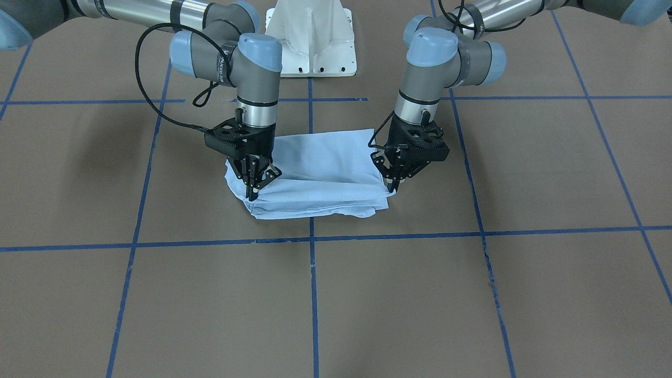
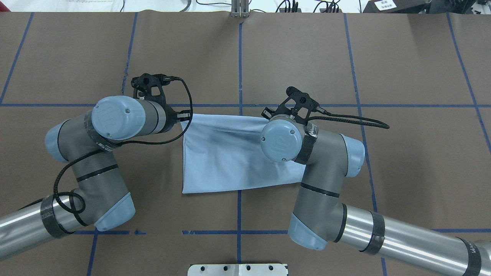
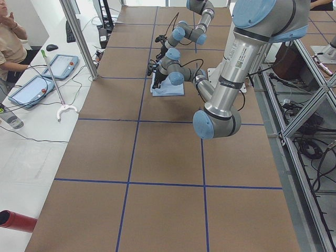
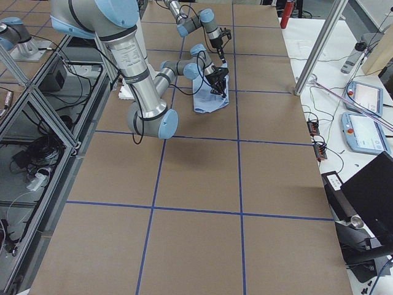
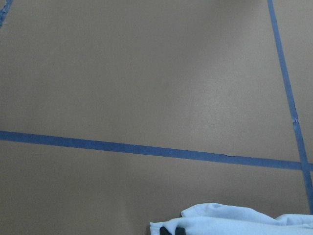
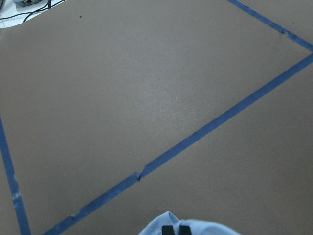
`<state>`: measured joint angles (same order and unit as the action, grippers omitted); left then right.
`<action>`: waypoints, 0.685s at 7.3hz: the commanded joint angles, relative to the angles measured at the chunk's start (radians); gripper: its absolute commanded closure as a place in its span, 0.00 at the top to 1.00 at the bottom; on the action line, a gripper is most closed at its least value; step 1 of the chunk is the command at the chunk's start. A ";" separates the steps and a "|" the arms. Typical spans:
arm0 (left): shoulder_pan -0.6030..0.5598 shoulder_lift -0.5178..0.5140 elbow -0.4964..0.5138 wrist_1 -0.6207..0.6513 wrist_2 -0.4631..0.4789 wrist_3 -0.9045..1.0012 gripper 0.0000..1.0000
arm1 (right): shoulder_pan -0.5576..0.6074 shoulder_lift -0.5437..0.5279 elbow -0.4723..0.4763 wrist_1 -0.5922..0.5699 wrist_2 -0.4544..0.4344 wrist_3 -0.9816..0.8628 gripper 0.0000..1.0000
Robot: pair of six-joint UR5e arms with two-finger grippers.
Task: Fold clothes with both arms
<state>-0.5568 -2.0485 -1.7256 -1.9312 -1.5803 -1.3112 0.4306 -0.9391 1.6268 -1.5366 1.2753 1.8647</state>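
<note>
Pointing steeply down, left pincer (image 1: pixel 394 185) and right pincer (image 1: pixel 253 190) each clamp one end of the T-shirt (image 1: pixel 321 169).

Brown tabletop (image 1: pixel 551 173), blue tape grid (image 1: pixel 313 294), white bench (image 3: pixel 29 157)

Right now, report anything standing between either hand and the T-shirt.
Nothing visible does. The left hand and the right hand are each closed on the cloth at opposite ends of the folded T-shirt.
</note>
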 commanded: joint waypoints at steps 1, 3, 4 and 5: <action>0.000 0.001 -0.011 0.001 -0.003 0.001 1.00 | 0.005 0.008 -0.061 0.089 0.001 -0.087 1.00; -0.006 0.013 -0.070 0.003 -0.073 0.041 1.00 | 0.010 0.008 0.003 0.115 0.089 -0.192 1.00; -0.008 0.014 -0.086 0.003 -0.081 0.050 1.00 | 0.008 -0.001 0.046 0.105 0.107 -0.258 1.00; -0.008 0.014 -0.086 0.003 -0.081 0.050 1.00 | -0.036 -0.007 0.044 0.104 0.090 -0.300 1.00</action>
<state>-0.5634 -2.0354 -1.8010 -1.9285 -1.6514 -1.2686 0.4292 -0.9381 1.6524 -1.4301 1.3649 1.6265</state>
